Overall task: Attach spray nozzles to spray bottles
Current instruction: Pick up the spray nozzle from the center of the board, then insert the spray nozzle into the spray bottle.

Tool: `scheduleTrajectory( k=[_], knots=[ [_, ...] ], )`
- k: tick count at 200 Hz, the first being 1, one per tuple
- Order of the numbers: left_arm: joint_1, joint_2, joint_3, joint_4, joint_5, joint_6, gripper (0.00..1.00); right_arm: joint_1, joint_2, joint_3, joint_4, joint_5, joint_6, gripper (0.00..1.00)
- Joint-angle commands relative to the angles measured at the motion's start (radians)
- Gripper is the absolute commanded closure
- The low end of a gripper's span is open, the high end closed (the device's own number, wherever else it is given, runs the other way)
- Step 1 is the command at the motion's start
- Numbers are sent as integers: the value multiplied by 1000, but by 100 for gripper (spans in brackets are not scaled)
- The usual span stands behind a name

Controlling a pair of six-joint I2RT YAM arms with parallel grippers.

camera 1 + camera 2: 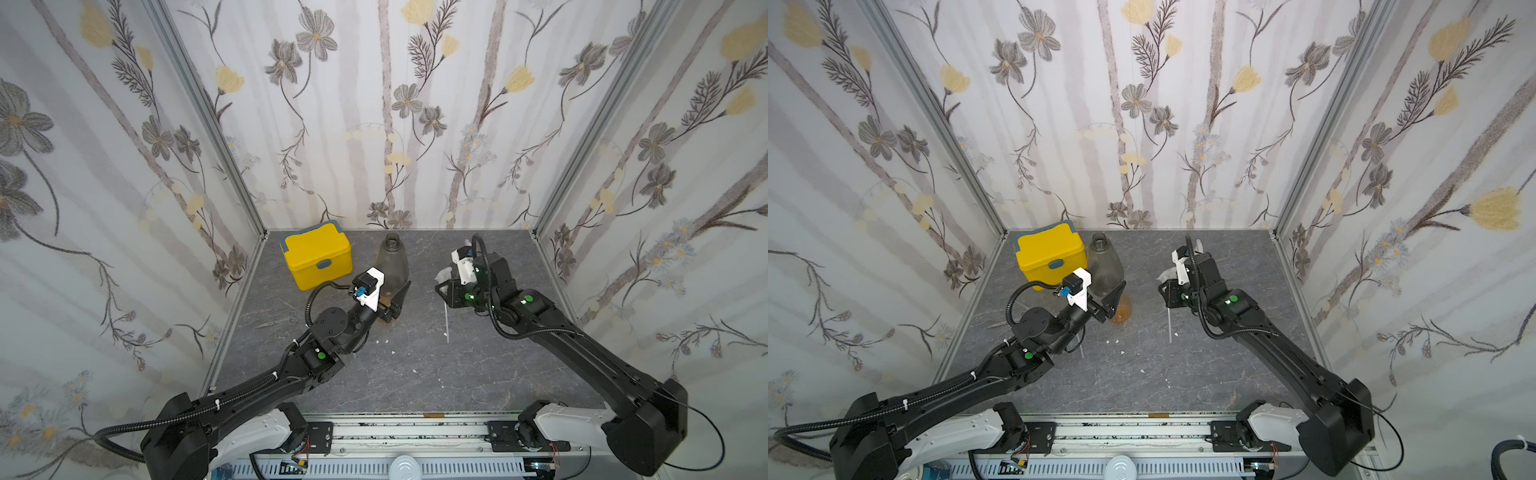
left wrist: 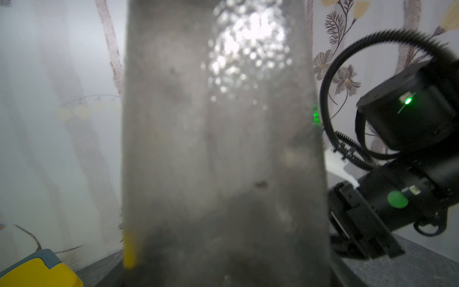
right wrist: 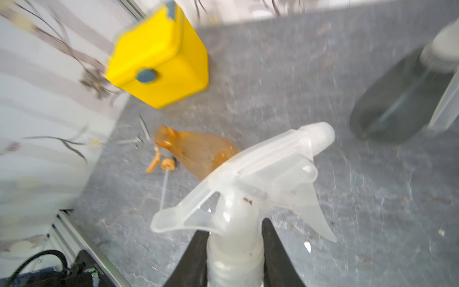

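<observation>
The step in hand looks like the mating of one pair. The left gripper (image 1: 401,297) is clamped low on a smoky grey bottle (image 1: 390,262). The bottle is held upright in the air, well above the table, with its neck open and bare. The right gripper (image 3: 234,231) has its black fingers (image 3: 273,248) closed on the collar of a clear nozzle (image 3: 260,179). It holds the nozzle in the air over the right half of the table, apart from the bottle, and the dip tube (image 1: 446,324) hangs down toward the surface.

As I judge it, this pair is not joined yet. The next move calls for raising the nozzle until the tube's tip clears the neck and bringing it over the opening. The thin tube goes in first, then the collar is seated and turned while the left grip keeps the bottle from spinning. The tube is slender and could catch on the rim.

Flowered walls (image 1: 374,124) close in three sides of the table (image 1: 436,374), which is grey and marbled. The yellow box (image 1: 318,257) sits near the back left corner. An amber bottle (image 3: 198,151) lies on its side beneath the left gripper. The scissors (image 1: 284,318) lie nearer the left edge, and an orange nozzle (image 3: 164,162) lies just beside the amber bottle's neck. White chips (image 1: 382,341) are scattered mid-table. A dark shape (image 3: 387,111) at the margin of the right wrist view is another grey bottle, with its clear nozzle already on.
</observation>
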Motion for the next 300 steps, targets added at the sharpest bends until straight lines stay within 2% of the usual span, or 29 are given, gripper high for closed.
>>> scheduleTrajectory(
  k=[1,37,88,130,223,249,265,300],
  knots=[
    [-5,-5,-11,66,69,12,29,35,-87,21,283,58,-50,74],
    [-16,9,-24,72,120,17,29,159,-123,180,473,111,-209,73],
    [-34,37,-7,39,152,23,28,226,-16,474,490,50,-318,73],
    [-47,48,-7,35,151,25,28,275,60,573,480,25,-339,74],
    [-54,38,-5,36,144,27,28,291,17,402,470,67,-333,76],
    [-55,35,-6,38,131,24,28,294,3,357,476,47,-314,76],
    [-56,35,-5,37,123,21,28,302,-17,286,505,10,-298,73],
    [-54,31,-4,41,119,14,28,341,-51,154,562,23,-290,72]
  ],
)
